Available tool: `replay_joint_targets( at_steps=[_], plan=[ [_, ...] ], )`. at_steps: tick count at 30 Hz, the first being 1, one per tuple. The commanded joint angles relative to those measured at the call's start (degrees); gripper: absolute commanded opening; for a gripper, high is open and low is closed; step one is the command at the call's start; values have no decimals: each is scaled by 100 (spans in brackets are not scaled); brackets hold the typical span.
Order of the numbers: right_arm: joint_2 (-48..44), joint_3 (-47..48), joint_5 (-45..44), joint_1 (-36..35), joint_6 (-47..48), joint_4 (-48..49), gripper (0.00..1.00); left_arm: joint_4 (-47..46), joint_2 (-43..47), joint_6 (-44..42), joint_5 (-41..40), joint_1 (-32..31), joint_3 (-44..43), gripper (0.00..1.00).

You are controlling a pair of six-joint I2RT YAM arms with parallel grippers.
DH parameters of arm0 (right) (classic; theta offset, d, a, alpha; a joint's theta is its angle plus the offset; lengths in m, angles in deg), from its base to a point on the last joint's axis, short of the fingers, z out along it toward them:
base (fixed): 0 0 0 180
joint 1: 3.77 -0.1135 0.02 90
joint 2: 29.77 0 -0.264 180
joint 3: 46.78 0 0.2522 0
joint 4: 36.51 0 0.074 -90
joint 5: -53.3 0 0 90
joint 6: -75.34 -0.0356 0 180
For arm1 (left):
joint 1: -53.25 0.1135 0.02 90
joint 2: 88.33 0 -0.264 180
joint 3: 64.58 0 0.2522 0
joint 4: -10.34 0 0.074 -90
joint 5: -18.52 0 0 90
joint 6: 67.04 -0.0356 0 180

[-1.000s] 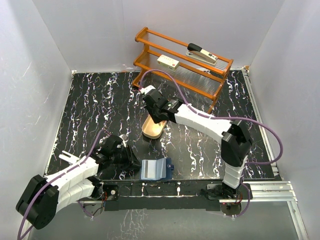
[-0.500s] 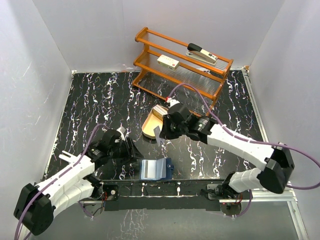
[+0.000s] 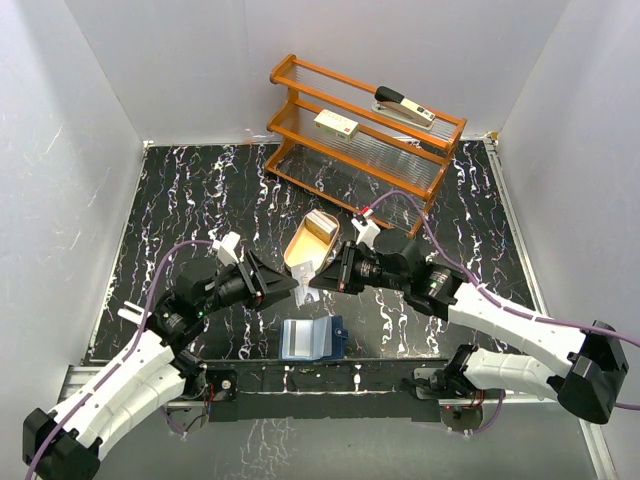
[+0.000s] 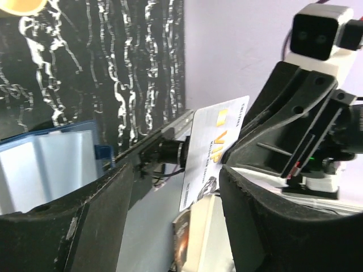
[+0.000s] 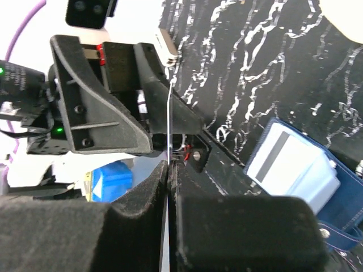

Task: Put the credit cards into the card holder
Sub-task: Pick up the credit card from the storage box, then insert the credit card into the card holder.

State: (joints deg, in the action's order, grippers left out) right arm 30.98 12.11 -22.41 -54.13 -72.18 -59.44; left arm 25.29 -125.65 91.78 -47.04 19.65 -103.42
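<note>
left arm and right arm lean inward, tips nearly meeting, left jaws parted, right jaws pinched.

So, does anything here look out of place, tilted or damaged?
Nothing looks damaged or spilled. The only unusual thing is one credit card hanging in the air, pinched by the shut right gripper and facing the open left gripper. The card holder lies open on the table.
</note>
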Motion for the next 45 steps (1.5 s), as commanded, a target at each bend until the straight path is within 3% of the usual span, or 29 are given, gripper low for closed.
replay_joint_targets(
  at_steps=[1, 5, 11, 13, 24, 29, 37, 45],
  plan=[
    [-191, -175, 528, -28, -556, 1069, 0, -1125, 259, 757, 221, -28, 197, 60],
    [-239, -373, 663, -34, -735, 1387, 0, -965, 392, 677, 43, -29, 74, 54],
    [-187, -600, 757, -34, -821, 1627, 0, -960, 555, 711, -62, -24, 40, 8],
    [-180, -645, 775, -34, -856, 1654, 2, -980, 591, 712, -76, -25, 25, 0],
    [-384, -552, 360, -30, -728, 898, 35, -236, 712, 369, -345, -23, -111, 0],
    [-445, -508, 10, -34, -598, 37, 46, 689, 600, -63, -640, -23, -322, 0],
    [-81, -355, -585, -141, -251, -1038, 45, 1895, -10, -785, -920, -23, -660, 0],
    [791, -83, -856, -492, 83, -1241, 39, 1018, -517, -683, -188, -23, -236, 0]
  ],
)
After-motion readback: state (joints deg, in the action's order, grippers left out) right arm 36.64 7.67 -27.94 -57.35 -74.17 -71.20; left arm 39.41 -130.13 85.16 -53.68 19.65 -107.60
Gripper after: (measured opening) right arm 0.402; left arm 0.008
